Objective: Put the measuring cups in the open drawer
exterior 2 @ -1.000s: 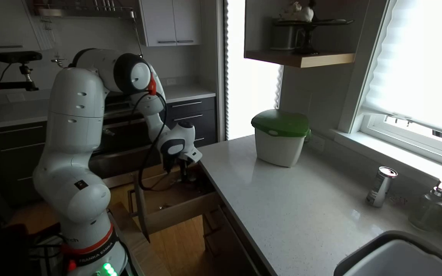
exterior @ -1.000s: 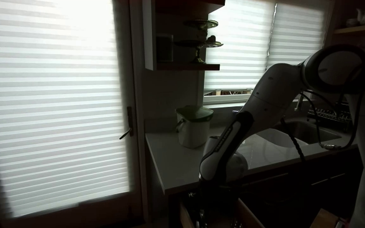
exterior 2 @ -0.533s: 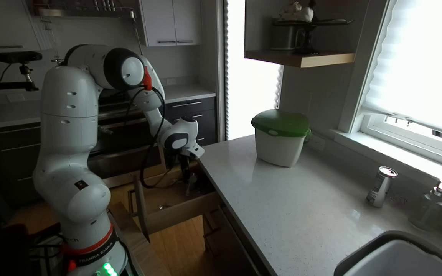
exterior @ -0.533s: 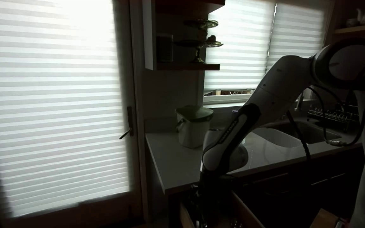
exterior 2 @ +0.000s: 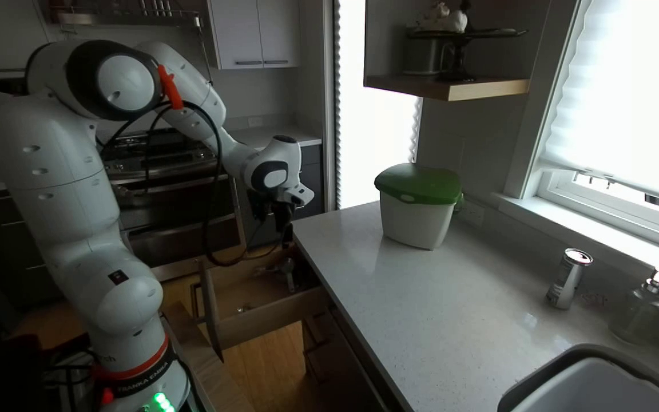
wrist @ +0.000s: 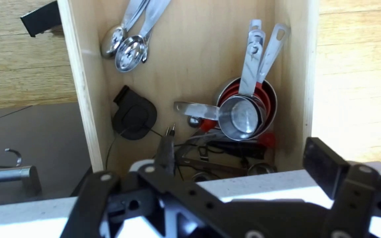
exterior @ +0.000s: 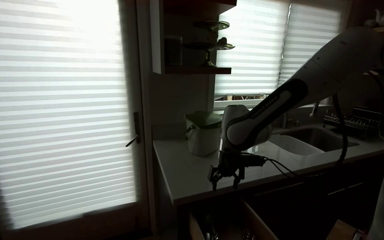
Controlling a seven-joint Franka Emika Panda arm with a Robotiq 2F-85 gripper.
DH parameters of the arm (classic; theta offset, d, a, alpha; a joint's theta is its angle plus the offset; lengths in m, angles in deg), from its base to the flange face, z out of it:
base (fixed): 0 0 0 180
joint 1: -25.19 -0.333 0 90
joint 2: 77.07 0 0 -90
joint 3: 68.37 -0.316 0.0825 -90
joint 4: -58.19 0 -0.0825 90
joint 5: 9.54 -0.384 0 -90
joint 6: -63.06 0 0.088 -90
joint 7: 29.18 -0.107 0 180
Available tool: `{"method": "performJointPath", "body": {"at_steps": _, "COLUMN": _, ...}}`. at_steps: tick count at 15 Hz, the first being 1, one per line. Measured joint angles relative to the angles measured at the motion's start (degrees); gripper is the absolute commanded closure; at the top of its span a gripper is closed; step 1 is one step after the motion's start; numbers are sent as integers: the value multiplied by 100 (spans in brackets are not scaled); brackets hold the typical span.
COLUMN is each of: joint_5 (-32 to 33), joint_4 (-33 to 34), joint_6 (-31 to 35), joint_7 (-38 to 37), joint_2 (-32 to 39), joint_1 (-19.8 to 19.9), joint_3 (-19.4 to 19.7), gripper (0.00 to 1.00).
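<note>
The measuring cups [wrist: 242,116], steel with metal handles, lie nested inside the open drawer [wrist: 84,84], against its right wall in the wrist view. One cup's handle points left; other handles lean toward the top. In an exterior view the cups [exterior 2: 288,273] show as a small grey cluster in the wooden drawer [exterior 2: 275,317]. My gripper [exterior: 225,186] hangs above the drawer, near the counter's edge, its two fingers spread wide. In the wrist view nothing sits between the gripper's [wrist: 243,157] fingers, and the cups lie apart from them.
Steel measuring spoons [wrist: 129,49] and a black round gadget [wrist: 134,114] share the drawer, with several dark utensils at the counter end. Beside it runs the countertop [exterior 2: 421,297], bearing a green-lidded bin [exterior 2: 417,214]. A shelf [exterior 2: 449,87] juts out higher up.
My gripper has risen out of the drawer to above the counter's edge, and the arm has drawn back. The cups have been let go and lie in the drawer.
</note>
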Motion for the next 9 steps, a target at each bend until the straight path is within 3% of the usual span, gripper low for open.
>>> {"method": "performJointPath", "body": {"at_steps": 9, "joint_5": 86, "joint_4": 353, "joint_6": -1814, "joint_7": 1012, "joint_2": -1606, "joint_1": 169, "joint_3": -92, "gripper": 0}}
